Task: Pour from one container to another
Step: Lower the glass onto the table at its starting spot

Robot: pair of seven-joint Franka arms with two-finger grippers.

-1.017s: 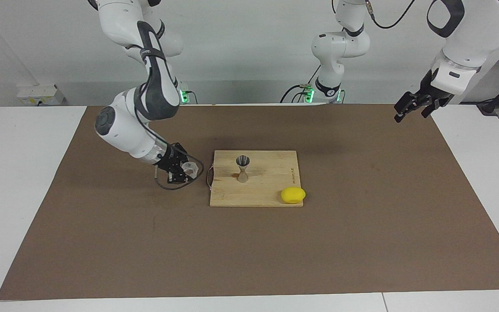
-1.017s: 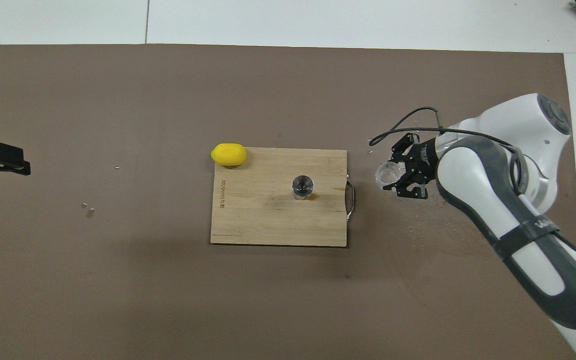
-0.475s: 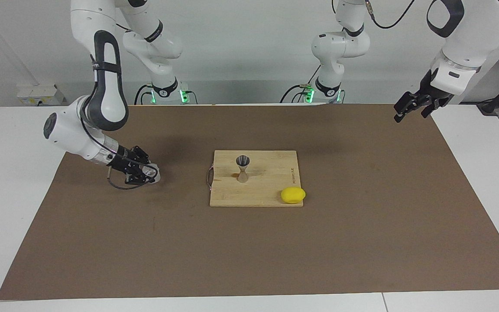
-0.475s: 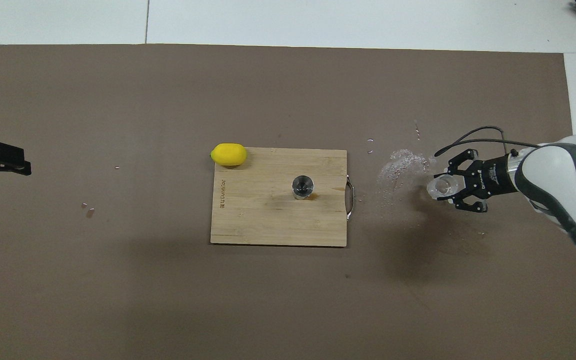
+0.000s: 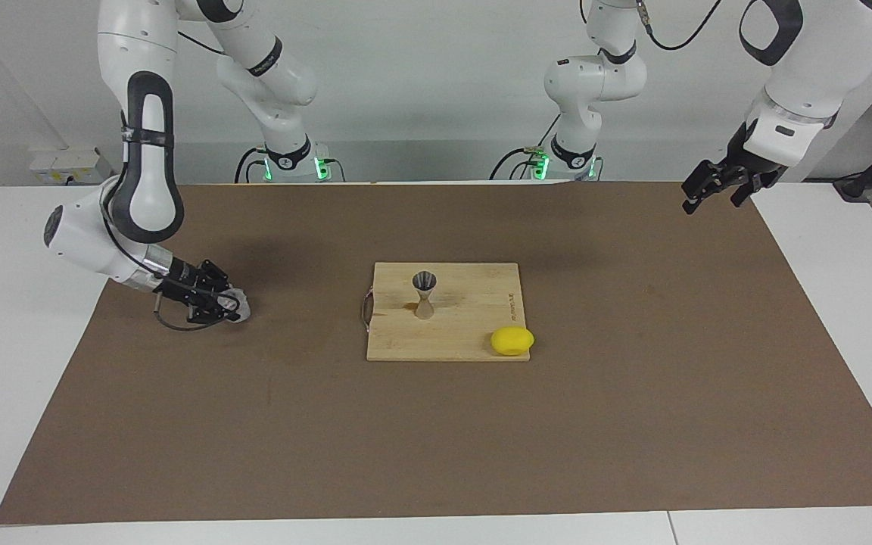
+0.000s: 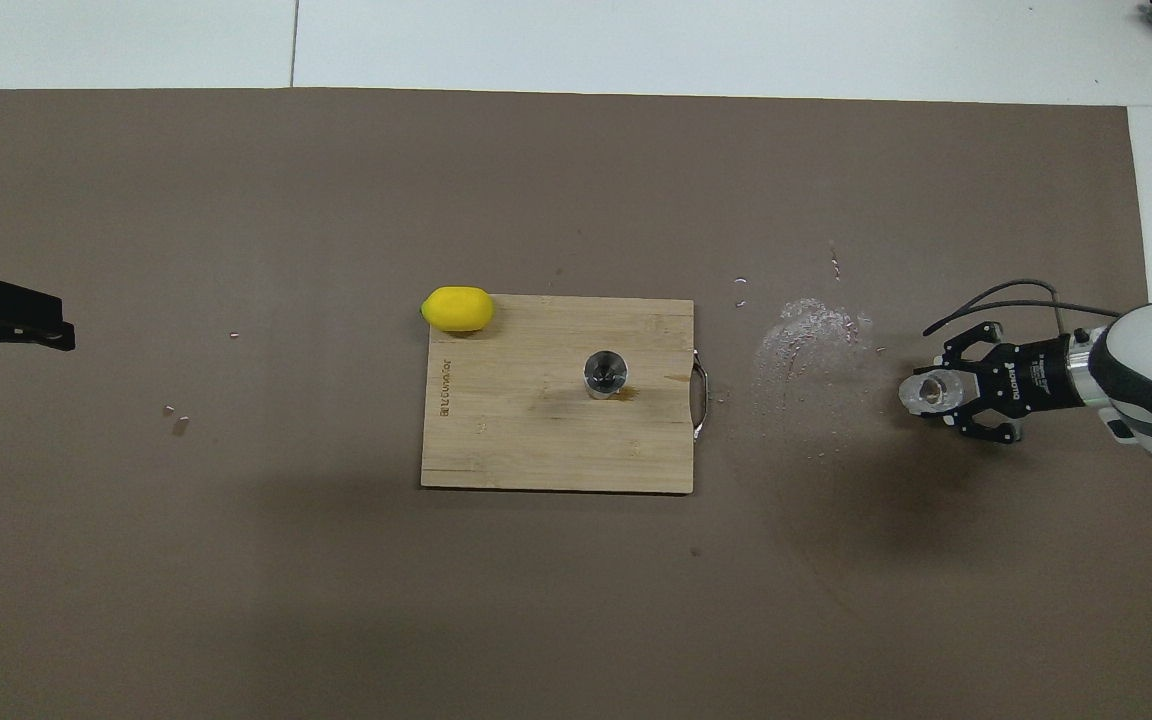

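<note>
The right fingers [image 5: 230,305] are closed on the glass [image 5: 237,305], which lies tipped on its side in their grip, its mouth turned toward the board, low over the brown mat [image 5: 436,439] at the middle left of the facing frame. In the overhead frame the same right gripper [image 6: 941,392] and glass [image 6: 928,391] sit at the middle right, and the right arm enters from the right edge. Just beside the glass there, toward the frame's centre, a wet patch [image 6: 806,335] with scattered drops marks the mat.

The jigger [image 5: 425,295] stands upright on the wooden board [image 5: 474,325] at the centre of both frames, well apart from the glass; a dark stain touches its foot. A lemon [image 5: 512,341] rests at the board's lower right corner in the facing frame, upper left corner in the overhead one.

The left fingers [image 5: 711,187] are spread apart and hold nothing, waiting in the air at the upper right of the facing frame, over the mat's edge; overhead the left gripper [image 6: 6,318] shows at the middle left edge.

The bench [image 5: 27,227] shows white around the mat.
</note>
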